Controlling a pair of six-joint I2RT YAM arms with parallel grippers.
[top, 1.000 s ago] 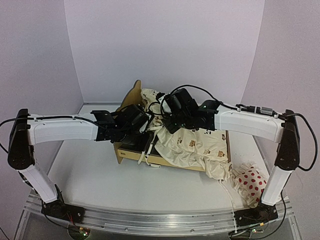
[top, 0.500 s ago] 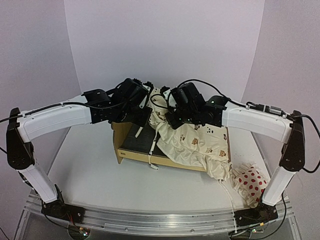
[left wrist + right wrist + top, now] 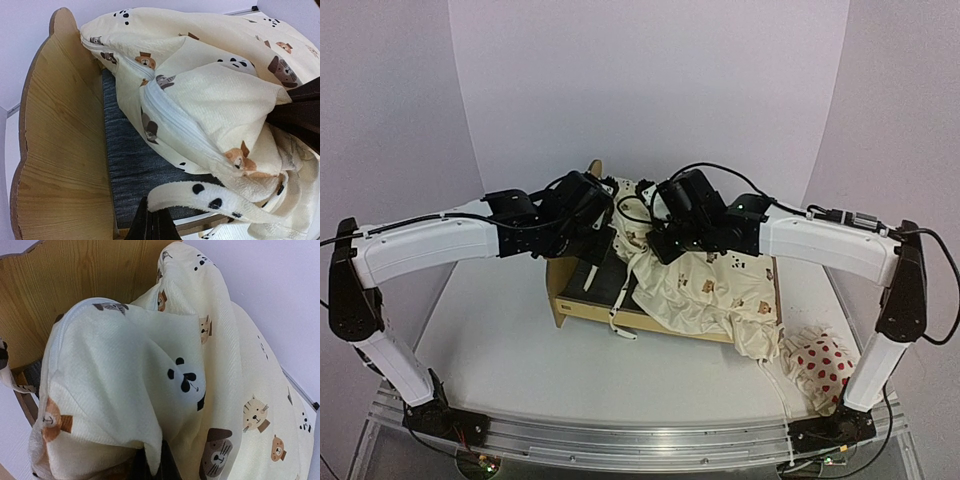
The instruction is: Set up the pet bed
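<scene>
pet bed [image 3: 582, 308] – mid-counter [image 3: 500, 350], between arms | animal-print cushion [image 3: 710, 295] bunched over its right part | left tool [image 3: 152, 226] pinched on tie [image 3: 200, 194] | right tool [image 3: 152, 466] clamps animal-print cushion

My left arm [image 3: 430, 245] and right arm [image 3: 825, 245] — long white shells, black joint housings, thin black cables [image 3: 720, 173] at upper centre, black bases [image 3: 445, 420] at the bottom corners
</scene>
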